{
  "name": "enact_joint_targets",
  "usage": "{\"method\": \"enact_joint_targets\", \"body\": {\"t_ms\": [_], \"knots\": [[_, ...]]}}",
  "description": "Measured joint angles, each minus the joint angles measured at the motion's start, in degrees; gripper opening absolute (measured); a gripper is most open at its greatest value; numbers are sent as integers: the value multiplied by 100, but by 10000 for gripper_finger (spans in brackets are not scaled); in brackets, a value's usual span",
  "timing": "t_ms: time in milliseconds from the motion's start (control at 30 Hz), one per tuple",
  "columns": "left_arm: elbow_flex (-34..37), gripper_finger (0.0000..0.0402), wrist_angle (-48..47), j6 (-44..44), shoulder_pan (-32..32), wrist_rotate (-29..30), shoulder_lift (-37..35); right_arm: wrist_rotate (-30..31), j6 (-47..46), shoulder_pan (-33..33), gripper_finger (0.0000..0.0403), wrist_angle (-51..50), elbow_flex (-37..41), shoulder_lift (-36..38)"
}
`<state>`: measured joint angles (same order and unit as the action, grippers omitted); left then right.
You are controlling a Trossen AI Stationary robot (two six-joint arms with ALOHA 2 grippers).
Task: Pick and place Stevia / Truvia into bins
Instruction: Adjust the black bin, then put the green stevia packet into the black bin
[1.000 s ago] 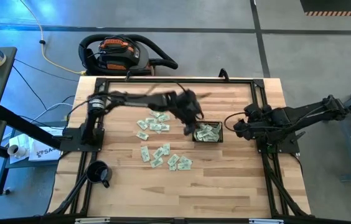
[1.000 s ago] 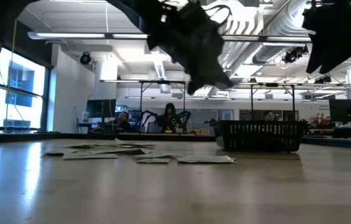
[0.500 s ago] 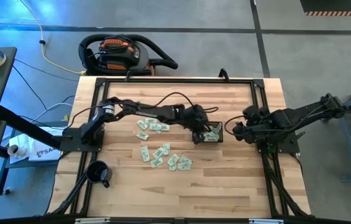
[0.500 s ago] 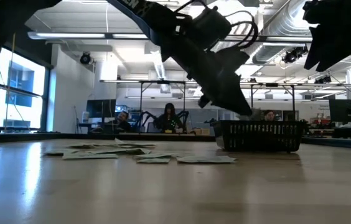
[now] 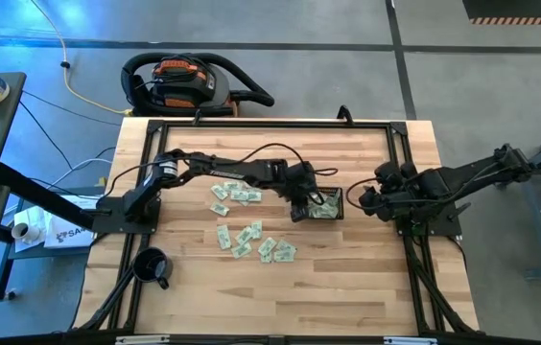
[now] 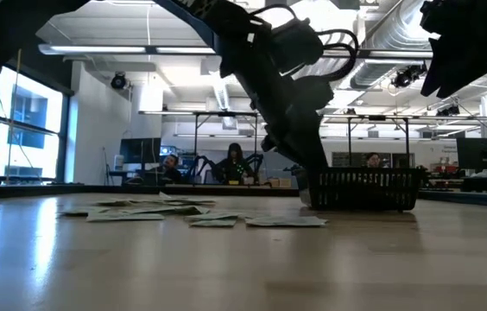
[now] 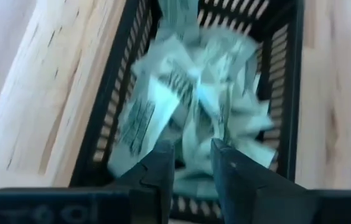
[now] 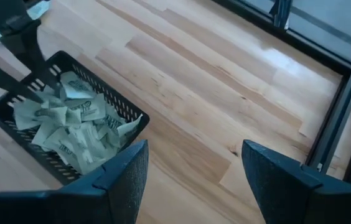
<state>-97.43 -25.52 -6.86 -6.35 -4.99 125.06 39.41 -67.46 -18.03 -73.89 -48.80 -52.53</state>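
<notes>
The left wrist view shows the left pincer (image 7: pixel 193 163) slightly parted and empty over the basket (image 5: pixel 319 205), heaped with crumpled pale green sachets (image 7: pixel 188 99). From above, more sachets (image 5: pixel 251 240) lie flat on the desk (image 5: pixel 366 278); the right pincer (image 8: pixel 191 165) gapes wide, empty, just beside the basket.

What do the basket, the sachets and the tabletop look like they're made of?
Basket: likely moulded plastic, matte black, with evenly slotted walls.
Sachets: apparently paper, pale green and white, printed, creased and crumpled in the pile.
Tabletop: wood, light planks with visible grain and seams, slight sheen.
</notes>
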Motion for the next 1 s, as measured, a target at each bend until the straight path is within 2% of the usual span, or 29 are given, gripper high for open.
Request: {"method": "enact_joint_targets", "body": {"t_ms": [267,433,633,767,867,1000], "knots": [[-279,145,-1083,58,0,94,-1,225,76,3,249,-40,0,0],[-284,145,-1396,26,0,159,-31,245,107,3,249,-65,0,0],[-284,145,-1561,-91,0,204,-426,305,107,3,249,-101,0,0],[-285,144,-1645,-91,0,811,-821,373,109,3,249,-136,0,0],[-290,145,-2127,-89,-79,1426,-1075,351,155,3,249,-161,0,0],[-173,145,-3154,-89,-427,1510,-1172,318,195,3,249,-235,0,0]]}}
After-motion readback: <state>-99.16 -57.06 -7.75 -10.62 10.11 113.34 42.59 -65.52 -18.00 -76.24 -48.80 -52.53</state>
